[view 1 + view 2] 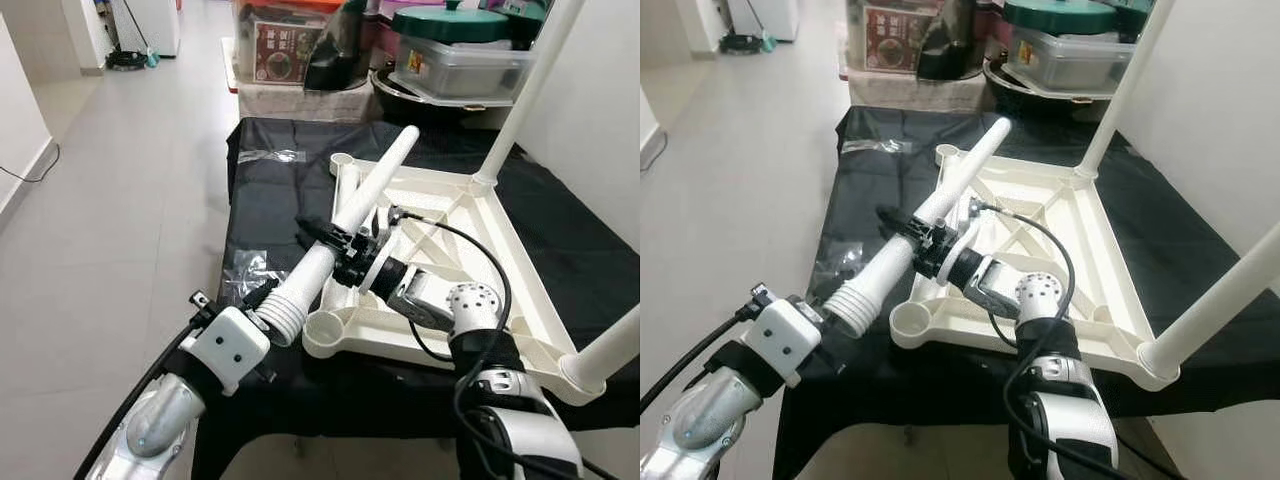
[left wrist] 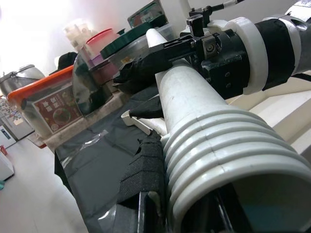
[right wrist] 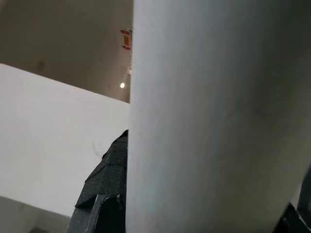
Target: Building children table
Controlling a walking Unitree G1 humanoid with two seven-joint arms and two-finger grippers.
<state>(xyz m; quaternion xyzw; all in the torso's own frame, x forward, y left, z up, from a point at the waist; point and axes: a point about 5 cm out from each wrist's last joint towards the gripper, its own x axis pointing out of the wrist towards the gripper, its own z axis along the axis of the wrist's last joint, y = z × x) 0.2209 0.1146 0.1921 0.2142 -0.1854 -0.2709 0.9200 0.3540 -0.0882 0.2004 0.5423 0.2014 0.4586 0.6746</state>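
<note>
A loose white table leg [image 1: 375, 185] slants over the upturned white tabletop [image 1: 500, 260], its ribbed screw end [image 2: 218, 160] toward me. My left gripper [image 1: 265, 305] is shut on that ribbed end, one black finger [image 2: 143, 170] pressed along it. My right gripper [image 1: 335, 240] is shut around the middle of the leg, whose white shaft [image 3: 209, 116] passes between its fingers [image 3: 104, 184]. Two legs stand fitted in the tabletop, one at the far right corner [image 1: 525, 90] and one at the near right corner [image 1: 610, 350]. The near left socket [image 1: 325, 330] is empty, just under the ribbed end.
The tabletop lies on a surface covered with black cloth [image 1: 260, 200]. Clear plastic bags [image 1: 245, 270] lie on the cloth to the left. Boxes and lidded containers [image 1: 460, 50] crowd the far end. Tiled floor [image 1: 120, 200] is on the left, a white wall on the right.
</note>
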